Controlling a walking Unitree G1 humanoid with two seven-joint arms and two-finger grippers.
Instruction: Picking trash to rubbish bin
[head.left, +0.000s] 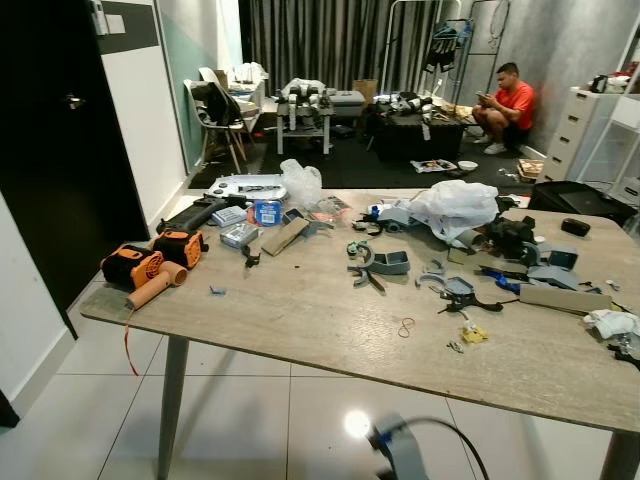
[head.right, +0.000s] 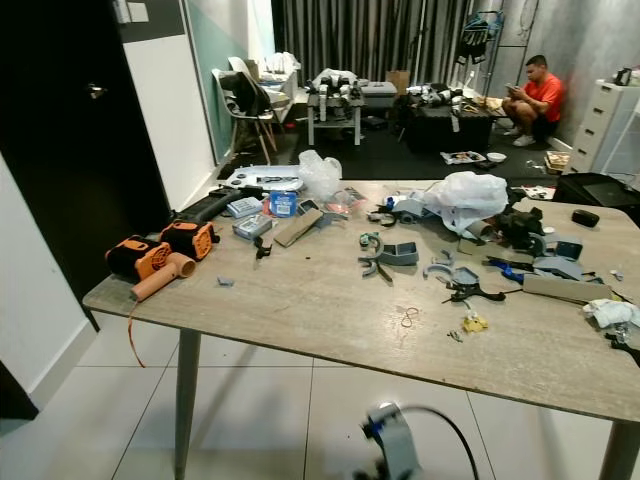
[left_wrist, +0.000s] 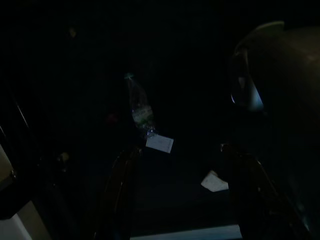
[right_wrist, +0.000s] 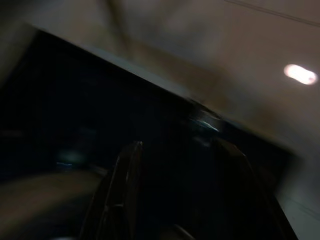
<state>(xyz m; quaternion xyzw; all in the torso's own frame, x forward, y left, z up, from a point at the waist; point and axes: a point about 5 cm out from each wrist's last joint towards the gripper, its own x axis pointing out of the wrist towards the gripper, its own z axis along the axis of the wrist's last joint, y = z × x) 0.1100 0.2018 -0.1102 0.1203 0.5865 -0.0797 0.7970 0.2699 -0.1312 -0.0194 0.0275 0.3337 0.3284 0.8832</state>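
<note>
Two claws hang low, the right one moving fast, the left claw (left_wrist: 180, 200) with its fingers apart over a dark bin where a plastic bottle (left_wrist: 140, 107) and scraps of paper (left_wrist: 160, 143) lie, the right claw (right_wrist: 175, 195) likewise apart in a blurred, dark wrist view. The step in hand looks like the search for trash: across the middle of the frame the desk (head.left: 300, 320) is strewn with tools and parts, with a crumpled white plastic bag (head.left: 455, 207) at upper right and a smaller clear bag (head.left: 302, 182) at upper centre as likely candidates. Next, I judge, the robot must settle on one piece and raise an arm to it; the dark rubbish bin shows in the wrist views.
</note>
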